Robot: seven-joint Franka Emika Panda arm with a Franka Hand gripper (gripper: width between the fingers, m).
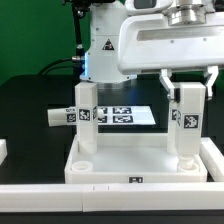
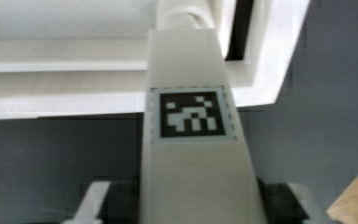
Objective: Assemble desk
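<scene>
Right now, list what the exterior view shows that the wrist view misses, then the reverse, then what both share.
Exterior only: another upright leg standing in the desk top at the exterior view's left, a loose leg lying on the table, the marker board and the robot arm. Wrist only: a tag on the straddled leg, seen head-on and close. Both: the pincer on either side of the straddled leg, and part of the desk top.

A white Panda arm (image 1: 125, 45) reaches in from above, its wrist turned down at a slant. The gripper (image 1: 188, 80) hangs tilted, jaws spread apart, both fingers (image 1: 166, 78) pointing downward.
</scene>
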